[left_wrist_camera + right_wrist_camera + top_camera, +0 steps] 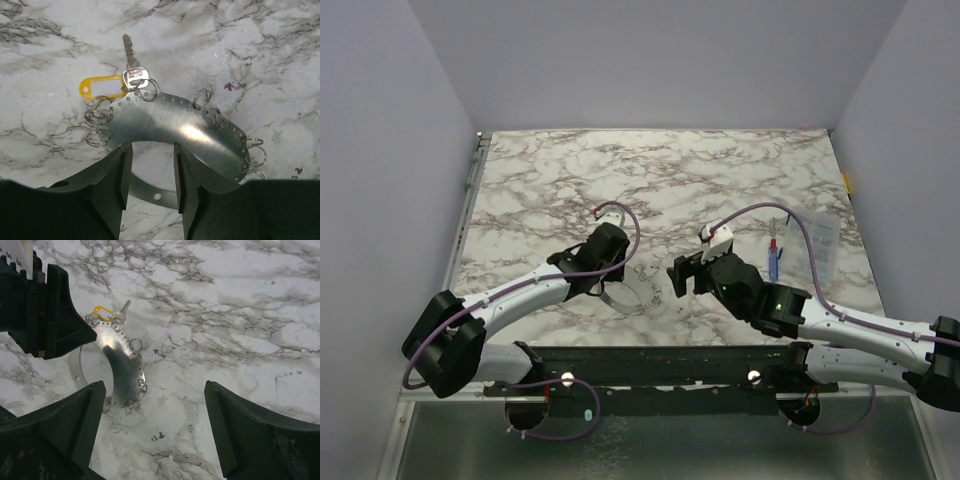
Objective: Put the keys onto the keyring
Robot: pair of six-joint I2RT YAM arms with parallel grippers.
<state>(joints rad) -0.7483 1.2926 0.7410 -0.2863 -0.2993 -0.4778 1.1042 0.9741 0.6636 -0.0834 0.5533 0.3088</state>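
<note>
Key [131, 55] and keyring [148, 89] are seen at the outer rim of a crescent-shaped metal plate [165, 122], which is laid flat on a white, grey-veined tabletop [720, 170].

The left hand [150, 155] is held low at the plate's inner curve. Its fingers [112, 185] are parted with a clear gap, and the plate's thin inner band runs across that gap. Nothing is clamped.

The right hand [152, 400] is held near the plate but apart from it. Its jaws are spread wide over bare marble and nothing is gripped.

The plate is brushed and silvery. A row of small holes is punched along its outer rim, and small wire rings [97, 117] are hung at both ends of the crescent.

A blue-and-red stick [774, 258] is seen well apart from the plate, beyond the right hand.

A yellow tag [102, 87] with a white window is laid just outside the plate's rim, beside the key's head.

The key is silvery. Its head is set against the plate's rim and its blade is pointed away from the plate.

The keyring, a thin silvery loop, is threaded at the key's head and rests on the plate's rim. Whether it passes through one of the plate's holes cannot be told.
</note>
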